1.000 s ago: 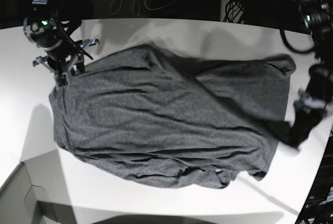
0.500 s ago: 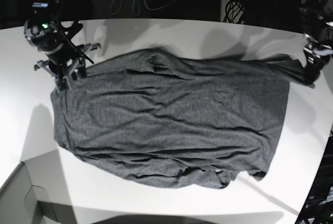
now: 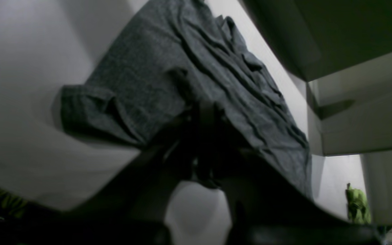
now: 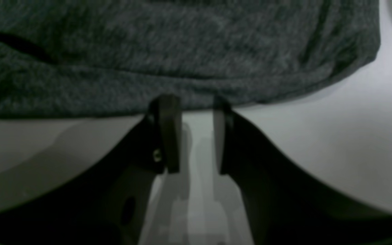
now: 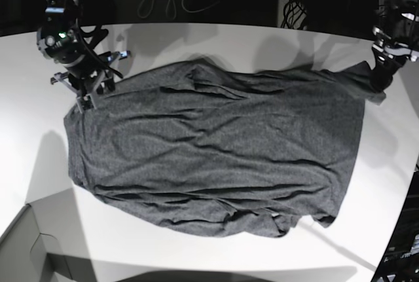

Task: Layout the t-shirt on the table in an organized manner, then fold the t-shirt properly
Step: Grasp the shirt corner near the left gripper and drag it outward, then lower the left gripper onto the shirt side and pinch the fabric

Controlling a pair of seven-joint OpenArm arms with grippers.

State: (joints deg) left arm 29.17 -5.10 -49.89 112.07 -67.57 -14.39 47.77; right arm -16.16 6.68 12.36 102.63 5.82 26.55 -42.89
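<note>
T-shirt (image 5: 216, 158) spread across table (image 5: 196, 40); right gripper (image 5: 86, 102) at its left corner, left gripper (image 5: 380, 84) at right corner.

One t-shirt (image 5: 216, 158) lies on one table (image 5: 196, 40). Two grippers show: the left gripper (image 5: 381, 80) and the right gripper (image 5: 87, 102). One grey box corner (image 5: 26, 249) too
</note>
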